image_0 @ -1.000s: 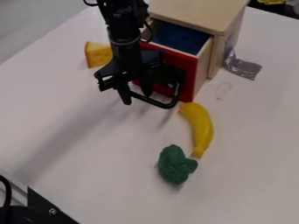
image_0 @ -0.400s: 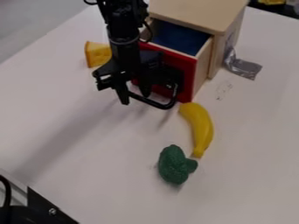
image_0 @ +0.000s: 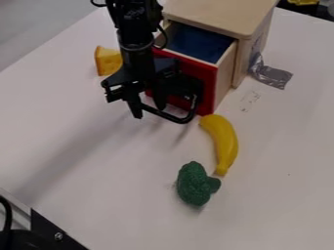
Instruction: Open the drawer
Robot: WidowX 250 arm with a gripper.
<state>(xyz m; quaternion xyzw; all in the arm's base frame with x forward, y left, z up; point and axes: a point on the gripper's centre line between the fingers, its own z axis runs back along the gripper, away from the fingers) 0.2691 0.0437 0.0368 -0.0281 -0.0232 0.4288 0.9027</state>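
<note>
You're in what looks like a robotics lab: your black robot arm [image_0: 135, 44] hangs over a white bench [image_0: 274, 195], in front of a small wooden cabinet [image_0: 221, 14] with silver tape [image_0: 274, 77] at its foot. You have toy food near the cabinet: a cheese wedge [image_0: 108, 61] beside it, a banana [image_0: 225, 141] and broccoli [image_0: 194, 185] in front.

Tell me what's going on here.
The robot arm's hand is at the black handle of the red-fronted drawer, one finger on either side of it. The drawer stands partly out of the wooden box, its blue inside showing. A banana and broccoli lie nearby.
</note>
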